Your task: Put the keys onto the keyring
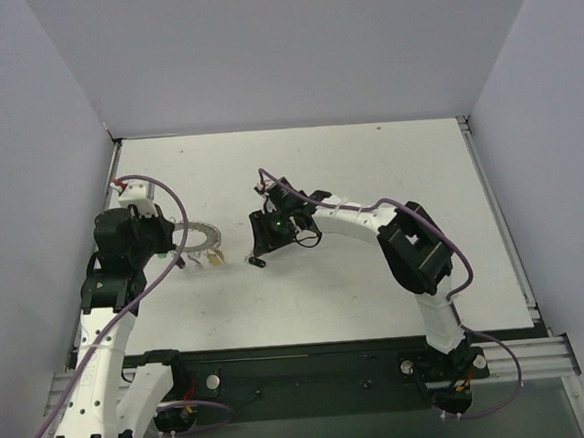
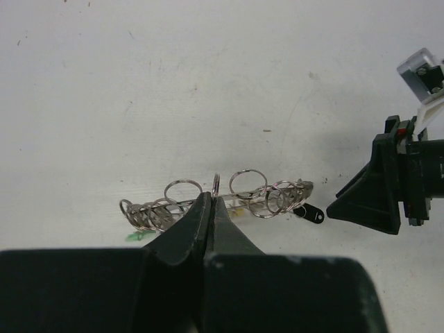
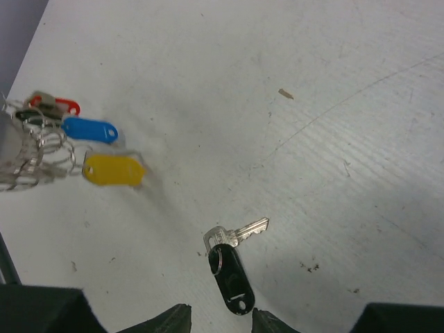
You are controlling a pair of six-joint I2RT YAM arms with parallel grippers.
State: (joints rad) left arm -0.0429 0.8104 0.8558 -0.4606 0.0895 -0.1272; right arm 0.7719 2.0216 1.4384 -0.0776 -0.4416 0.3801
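Observation:
The keyring (image 1: 202, 234) lies left of the table's middle and shows edge-on in the left wrist view, a silvery hoop (image 2: 236, 201) strung with small split rings. My left gripper (image 2: 211, 200) is shut on its near rim. Yellow (image 3: 113, 170), blue (image 3: 90, 130) and red (image 3: 55, 104) key tags lie bunched at the ring. A single silver key with a black tag (image 3: 231, 276) lies apart on the table. My right gripper (image 3: 220, 320) hangs just over it, open, with one fingertip on each side of the tag's end and not touching it.
The white table (image 1: 369, 173) is walled by grey panels on three sides. A raised metal rail (image 1: 503, 224) runs along its right edge. In the left wrist view my right gripper's black body (image 2: 378, 191) stands close to the right of the ring.

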